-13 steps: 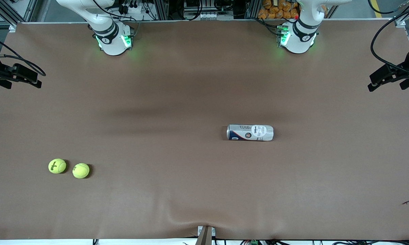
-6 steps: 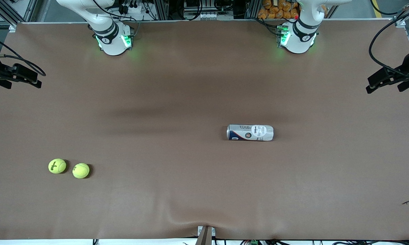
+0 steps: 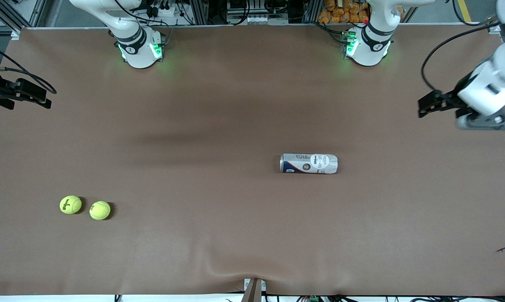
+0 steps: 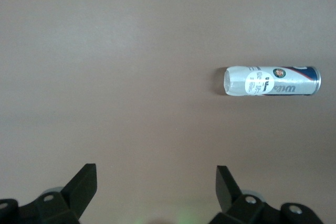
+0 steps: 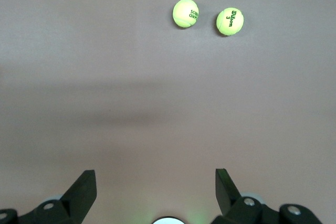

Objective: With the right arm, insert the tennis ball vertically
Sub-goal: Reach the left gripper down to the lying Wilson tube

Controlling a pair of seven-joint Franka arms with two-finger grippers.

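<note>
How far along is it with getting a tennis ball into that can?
Nothing looks done yet. The can lies on its side mid-table, not upright. Both tennis balls sit untouched toward the right arm's end. The left hand is open over its end of the table; the right hand is open and empty. Standing the can up, picking a ball and inserting it all remain.

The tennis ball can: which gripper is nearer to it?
Left. The left gripper hangs toward the can's end of the table; the right gripper waits at the other end.
</note>
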